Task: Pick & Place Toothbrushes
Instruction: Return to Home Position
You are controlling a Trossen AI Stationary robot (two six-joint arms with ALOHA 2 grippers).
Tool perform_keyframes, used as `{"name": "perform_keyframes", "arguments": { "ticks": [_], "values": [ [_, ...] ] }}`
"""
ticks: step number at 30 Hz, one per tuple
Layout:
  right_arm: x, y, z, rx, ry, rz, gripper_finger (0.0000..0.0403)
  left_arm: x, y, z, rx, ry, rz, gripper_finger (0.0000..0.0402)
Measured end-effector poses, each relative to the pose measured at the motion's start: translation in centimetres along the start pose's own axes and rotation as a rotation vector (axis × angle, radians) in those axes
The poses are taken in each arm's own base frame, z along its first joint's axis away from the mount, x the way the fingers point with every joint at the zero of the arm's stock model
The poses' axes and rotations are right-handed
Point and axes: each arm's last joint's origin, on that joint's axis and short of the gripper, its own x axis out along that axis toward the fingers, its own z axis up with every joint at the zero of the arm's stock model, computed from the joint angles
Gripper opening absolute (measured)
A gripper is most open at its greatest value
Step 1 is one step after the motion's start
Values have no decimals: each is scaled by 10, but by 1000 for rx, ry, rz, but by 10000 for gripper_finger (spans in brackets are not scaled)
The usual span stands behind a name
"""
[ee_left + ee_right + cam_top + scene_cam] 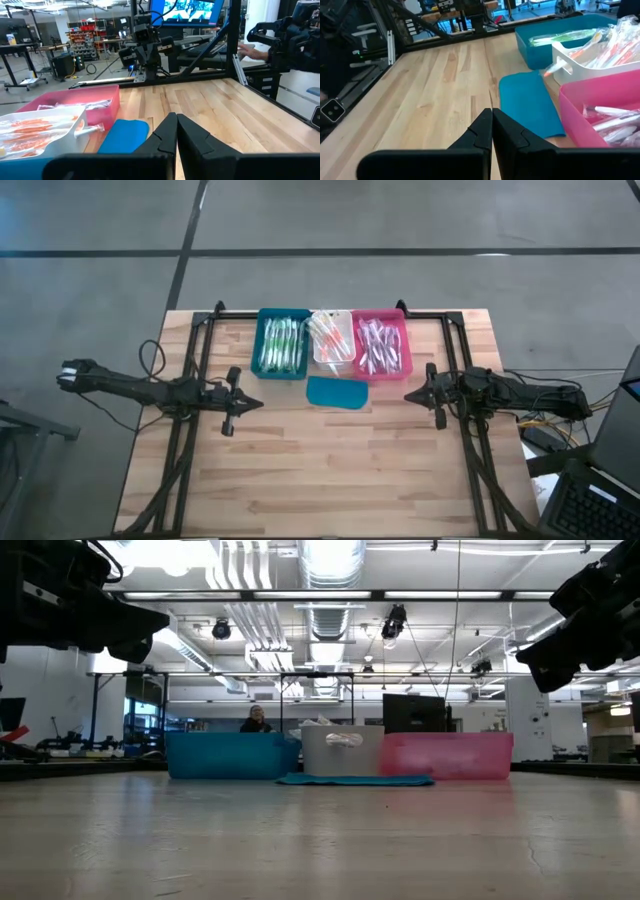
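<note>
Along far edge of the wooden bench point(330, 470), thin toothbrushes point(282, 345) fill rectangular blue, white, pink plastic bins point(284, 311); left pincer point(255, 402) and right pincer point(410, 395) level, pointing inward from side edges, fingers together.

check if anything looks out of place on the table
One toothbrush pokes out through the handle hole in the front wall of the white bin, its orange tip hanging toward the flat teal piece. Nothing else stands out.
</note>
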Motion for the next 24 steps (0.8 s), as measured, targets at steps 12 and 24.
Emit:
{"name": "perform_keyframes", "arguments": {
  "ticks": [12, 24],
  "values": [
    [0, 0, 0, 0, 0, 0, 8, 0, 0, 0, 1, 1, 0, 14],
    [0, 0, 0, 0, 0, -1, 9, 0, 0, -1, 1, 2, -1, 12]
  ]
}}
